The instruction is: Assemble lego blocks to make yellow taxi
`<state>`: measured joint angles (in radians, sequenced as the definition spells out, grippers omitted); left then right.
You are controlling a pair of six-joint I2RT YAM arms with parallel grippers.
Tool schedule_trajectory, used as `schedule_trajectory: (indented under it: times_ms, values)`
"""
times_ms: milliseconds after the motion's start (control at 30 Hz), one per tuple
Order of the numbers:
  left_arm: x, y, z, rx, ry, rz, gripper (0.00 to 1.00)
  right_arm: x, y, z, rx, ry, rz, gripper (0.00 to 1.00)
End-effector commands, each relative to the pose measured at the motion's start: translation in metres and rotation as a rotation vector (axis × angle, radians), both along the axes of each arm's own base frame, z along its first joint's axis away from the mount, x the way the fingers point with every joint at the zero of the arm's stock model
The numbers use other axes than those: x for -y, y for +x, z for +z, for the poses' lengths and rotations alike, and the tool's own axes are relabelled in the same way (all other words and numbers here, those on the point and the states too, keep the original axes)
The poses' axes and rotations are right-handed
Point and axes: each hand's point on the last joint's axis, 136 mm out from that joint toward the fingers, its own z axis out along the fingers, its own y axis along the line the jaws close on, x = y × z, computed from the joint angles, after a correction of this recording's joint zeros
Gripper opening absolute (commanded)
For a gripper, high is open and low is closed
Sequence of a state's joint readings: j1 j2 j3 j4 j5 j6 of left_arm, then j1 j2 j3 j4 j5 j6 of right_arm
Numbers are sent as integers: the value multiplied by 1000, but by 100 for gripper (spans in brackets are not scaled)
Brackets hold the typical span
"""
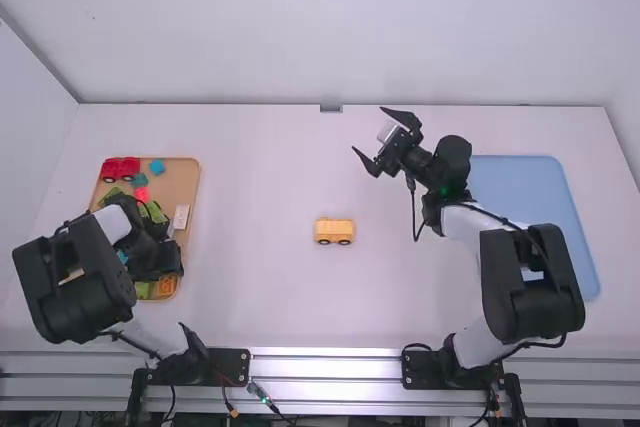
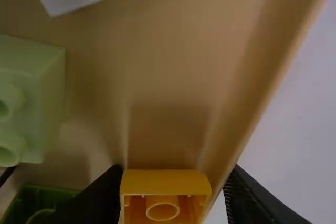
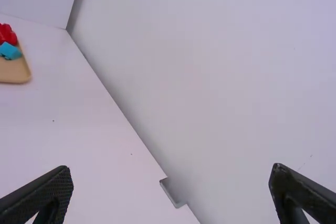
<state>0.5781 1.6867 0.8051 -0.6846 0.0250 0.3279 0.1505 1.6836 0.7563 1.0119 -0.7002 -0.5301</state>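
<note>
In the high view, a yellow wheeled car base (image 1: 334, 232) stands alone near the table's middle. My left gripper (image 1: 158, 259) is low over the brown tray (image 1: 192, 182) at the left. From the left wrist, the left gripper (image 2: 173, 190) is open around an orange-yellow block (image 2: 165, 182), whose hollow, tubed side shows beside the tray wall (image 2: 268, 80). One finger is close by the block, the other over the rim side. My right gripper (image 1: 372, 137) is raised beyond the car base, wide open with nothing between its fingers; its fingertips (image 3: 170, 190) stand far apart in the right wrist view.
The tray also holds a red car piece (image 1: 121, 169), a blue block (image 1: 157, 166), a white piece (image 1: 181, 216) and several green blocks. Near the left gripper are a pale green block (image 2: 37, 98) and a dark green one (image 2: 39, 200). A blue tray (image 1: 540, 197) lies at the right.
</note>
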Motion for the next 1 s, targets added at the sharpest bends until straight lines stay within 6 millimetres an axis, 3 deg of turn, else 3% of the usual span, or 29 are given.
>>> schedule_trajectory:
  times_ms: [0, 133, 267, 400, 533, 633, 967]
  values:
    - [-22, -2, 3, -39, 102, 19, 52, -2, 1, 24, 54, 16, 11, 99]
    - [-21, 1, 3, -28, 95, 19, 55, -2, 0, 26, 62, 18, 12, 99]
    - [-7, 14, 5, 42, 2, -86, 66, -2, 0, 29, 49, 48, 12, 99]
    - [-14, 10, 5, 19, 37, -79, 72, -2, 0, 30, 51, 50, 12, 99]
    - [-15, 10, 6, 13, 44, -80, 72, -2, 0, 31, 53, 50, 12, 99]
    - [-15, 9, 9, 7, 41, -80, 61, -2, 0, 31, 53, 50, 13, 99]
    - [-9, 24, 21, 91, 4, -119, 67, -2, 0, 31, 57, 50, 13, 99]
